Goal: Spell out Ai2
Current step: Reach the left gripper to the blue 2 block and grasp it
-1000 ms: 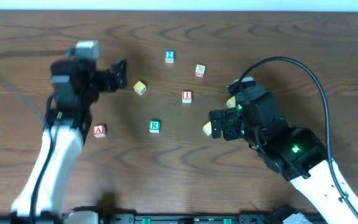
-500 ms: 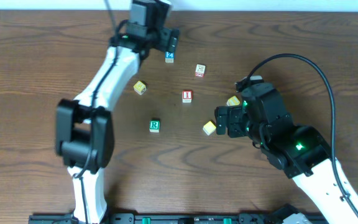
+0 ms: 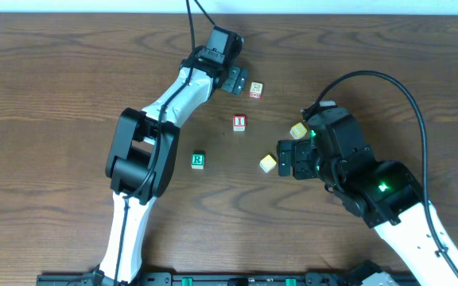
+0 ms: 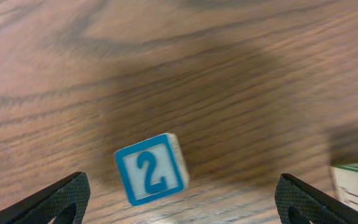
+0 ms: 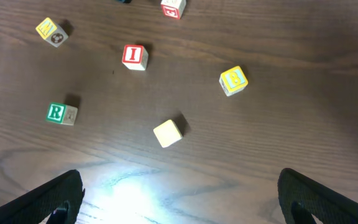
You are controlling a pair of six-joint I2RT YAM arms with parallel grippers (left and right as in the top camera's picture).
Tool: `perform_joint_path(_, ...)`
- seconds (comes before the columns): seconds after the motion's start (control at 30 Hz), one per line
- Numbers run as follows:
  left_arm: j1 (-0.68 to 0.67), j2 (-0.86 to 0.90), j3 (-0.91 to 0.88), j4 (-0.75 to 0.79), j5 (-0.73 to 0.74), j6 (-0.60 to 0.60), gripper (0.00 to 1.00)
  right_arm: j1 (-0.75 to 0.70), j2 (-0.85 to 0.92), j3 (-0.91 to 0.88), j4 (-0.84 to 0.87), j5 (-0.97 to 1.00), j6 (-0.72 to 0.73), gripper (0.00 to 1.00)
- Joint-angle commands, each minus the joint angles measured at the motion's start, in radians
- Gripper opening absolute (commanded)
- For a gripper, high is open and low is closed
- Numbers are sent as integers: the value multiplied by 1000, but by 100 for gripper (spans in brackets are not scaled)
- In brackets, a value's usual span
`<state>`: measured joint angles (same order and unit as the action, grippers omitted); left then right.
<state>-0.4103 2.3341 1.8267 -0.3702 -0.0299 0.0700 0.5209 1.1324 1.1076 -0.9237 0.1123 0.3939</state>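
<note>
1. The brown wood table [image 3: 46,87] has everything on it.
2. The left arm [image 3: 145,151] is stretched far out to the back of the table. The right arm [image 3: 372,191] is over the right side.
3. The left gripper [image 3: 237,79] is wide open and has hold of nothing. In its own camera, its black fingertips [image 4: 64,198] sit in the two bottom corners.
4. The right gripper [image 3: 286,163] is wide open too, with nothing in it. It hangs above the table, just beside a plain yellow block [image 3: 268,164].
5. The 2 block [image 4: 151,169] is a white cube with a blue frame and a blue 2 on top. It is turned a little. It lies at the back of the table, between the left fingertips but not touching them. The overhead camera cannot see it.
6. The I block [image 3: 239,122] is white with a red frame and a red I. It lies near the middle, apart from the others.
7. A green R block [image 3: 198,160] and a yellow B block [image 5: 234,81] lie close by.
</note>
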Motion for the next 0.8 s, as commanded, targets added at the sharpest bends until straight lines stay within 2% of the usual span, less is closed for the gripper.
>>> perform_joint_path(0.0, 6, 2, 22, 5, -77, -82, 96, -5, -2, 3, -4, 11, 13, 99)
perform_joint_path(0.27, 31, 29, 22, 5, -21, -231, 98, -5, -2, 3, -3, 11, 13, 99)
perform_joint_path(0.5, 35, 34, 22, 43, -3, -254, 100, -5, 1, 3, 1, 18, 13, 99)
perform_joint_path(0.53, 35, 34, 22, 44, -2, -259, 95, -5, 3, 3, 1, 19, 13, 99)
perform_joint_path(0.77, 34, 59, 22, 26, 37, -281, 89, -5, 27, 3, 13, 18, 13, 99)
